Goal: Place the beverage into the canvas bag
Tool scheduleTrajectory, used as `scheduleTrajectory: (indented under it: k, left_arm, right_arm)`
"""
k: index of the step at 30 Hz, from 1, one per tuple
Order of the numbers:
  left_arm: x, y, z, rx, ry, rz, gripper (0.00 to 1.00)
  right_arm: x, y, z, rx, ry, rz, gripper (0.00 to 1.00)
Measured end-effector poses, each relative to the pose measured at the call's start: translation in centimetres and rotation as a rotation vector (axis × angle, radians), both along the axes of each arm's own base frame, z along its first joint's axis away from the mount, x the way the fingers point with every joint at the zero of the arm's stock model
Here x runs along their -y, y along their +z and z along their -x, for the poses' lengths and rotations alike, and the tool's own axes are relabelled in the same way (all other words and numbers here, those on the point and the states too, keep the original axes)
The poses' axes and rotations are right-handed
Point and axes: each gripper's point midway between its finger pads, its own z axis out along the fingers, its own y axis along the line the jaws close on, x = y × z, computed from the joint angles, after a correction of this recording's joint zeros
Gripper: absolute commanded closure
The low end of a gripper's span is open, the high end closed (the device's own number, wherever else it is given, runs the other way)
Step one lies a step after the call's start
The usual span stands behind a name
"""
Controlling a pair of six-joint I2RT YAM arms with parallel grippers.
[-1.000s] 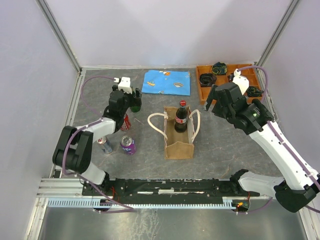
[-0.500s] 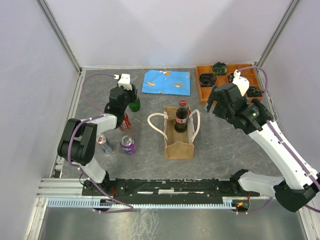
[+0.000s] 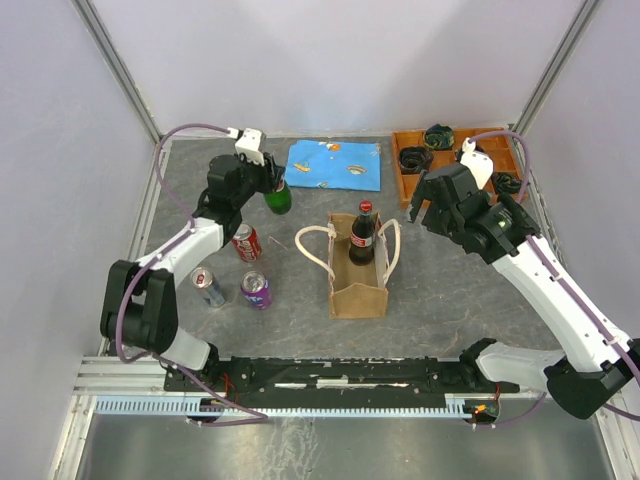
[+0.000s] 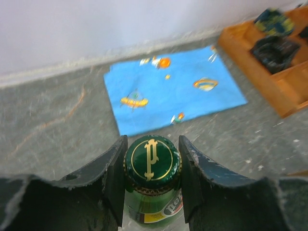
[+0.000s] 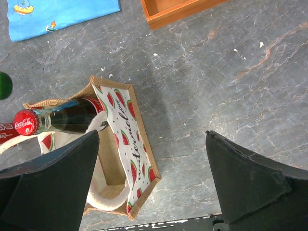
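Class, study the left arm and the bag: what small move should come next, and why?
Probably carry the green bottle toward the canvas bag. The left gripper is shut on its neck, the bag stands open, and a cola bottle fills its far end, so the near end looks free.

Robot lab cell, plain panels [image 3: 330,60], aluminium framing [image 3: 118,68]

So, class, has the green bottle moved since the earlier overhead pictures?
Yes. The green bottle, held in the left gripper, has shifted away from the red can, toward the near left corner of the blue cloth.
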Motion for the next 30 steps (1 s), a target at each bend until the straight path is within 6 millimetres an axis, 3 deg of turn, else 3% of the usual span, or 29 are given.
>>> scheduleTrajectory:
  k: [4, 10, 17, 30]
  left_arm:
    - [1.1, 5.1, 0.8, 0.08, -0.067, 0.036, 0.97]
    - [2.6, 10.3, 2.4, 0.132, -0.163, 0.103, 0.97]
    - [4.6, 12.6, 5.1, 0.102, -0.284, 0.175, 0.97]
    - [11.7, 16.2, 12.3, 0.061, -0.575, 0.304, 0.97]
  right_arm:
    - [-0.4, 0.0, -0.2, 0.002, 0.007, -0.011, 0.01]
    - [-0.7, 0.1, -0.4, 0.011, 0.014, -0.026, 0.01]
    - [-0.9, -0.3, -0.3, -0.001, 0.022, -0.028, 0.01]
    - [-0.9, -0.4, -0.2, 0.008, 0.028, -0.041, 0.01]
